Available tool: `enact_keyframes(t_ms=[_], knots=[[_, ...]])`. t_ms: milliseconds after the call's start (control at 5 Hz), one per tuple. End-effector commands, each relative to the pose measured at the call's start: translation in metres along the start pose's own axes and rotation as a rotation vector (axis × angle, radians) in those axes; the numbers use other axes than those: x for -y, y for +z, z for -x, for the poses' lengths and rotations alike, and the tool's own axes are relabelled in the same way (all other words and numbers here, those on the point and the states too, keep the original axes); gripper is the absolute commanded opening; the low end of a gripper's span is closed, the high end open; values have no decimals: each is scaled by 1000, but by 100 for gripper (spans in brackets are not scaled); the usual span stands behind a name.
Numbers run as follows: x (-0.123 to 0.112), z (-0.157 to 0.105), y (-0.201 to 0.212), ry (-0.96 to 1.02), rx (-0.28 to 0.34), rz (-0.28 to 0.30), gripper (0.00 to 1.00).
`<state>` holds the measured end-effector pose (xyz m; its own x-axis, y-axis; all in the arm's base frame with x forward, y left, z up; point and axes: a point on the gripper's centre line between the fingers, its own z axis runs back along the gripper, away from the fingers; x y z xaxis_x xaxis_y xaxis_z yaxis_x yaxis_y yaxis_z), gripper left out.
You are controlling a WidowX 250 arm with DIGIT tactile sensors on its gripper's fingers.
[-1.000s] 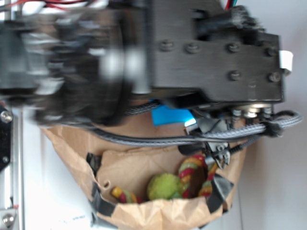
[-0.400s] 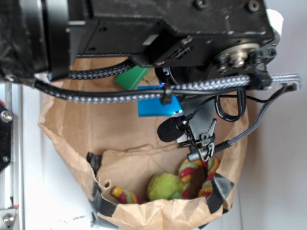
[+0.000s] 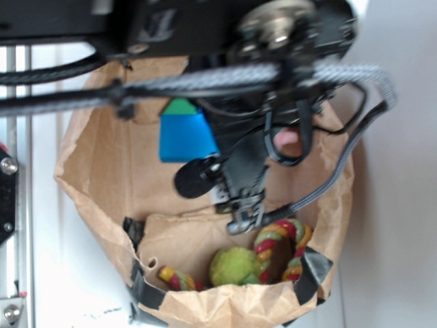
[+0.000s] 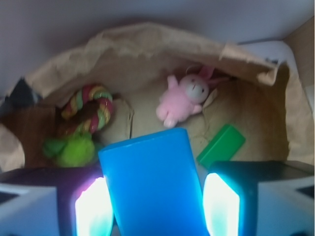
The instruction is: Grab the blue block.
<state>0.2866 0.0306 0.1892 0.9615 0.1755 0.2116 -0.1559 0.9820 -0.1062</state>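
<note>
Everything's inside the bag (image 4: 147, 42). Bunny (image 4: 183, 98) sits at the back, rope toy (image 4: 83, 123) to its left. The block (image 4: 152, 189) is up front between the fingers (image 4: 91, 209), another block (image 4: 221, 146) just right.

The bottom edge of the wrist view cuts off the blue block (image 4: 152, 187) and the gripper (image 4: 156, 209). From outside, the arm hides the pink bunny (image 3: 287, 137) almost entirely and most of the green block (image 3: 180, 106); only the arm and its cables are blurred.
</note>
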Motion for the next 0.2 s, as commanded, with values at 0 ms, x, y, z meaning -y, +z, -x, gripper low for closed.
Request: enact_keyframes(t_ms=[0], knots=[[-4, 7, 21, 22, 74, -10, 0]])
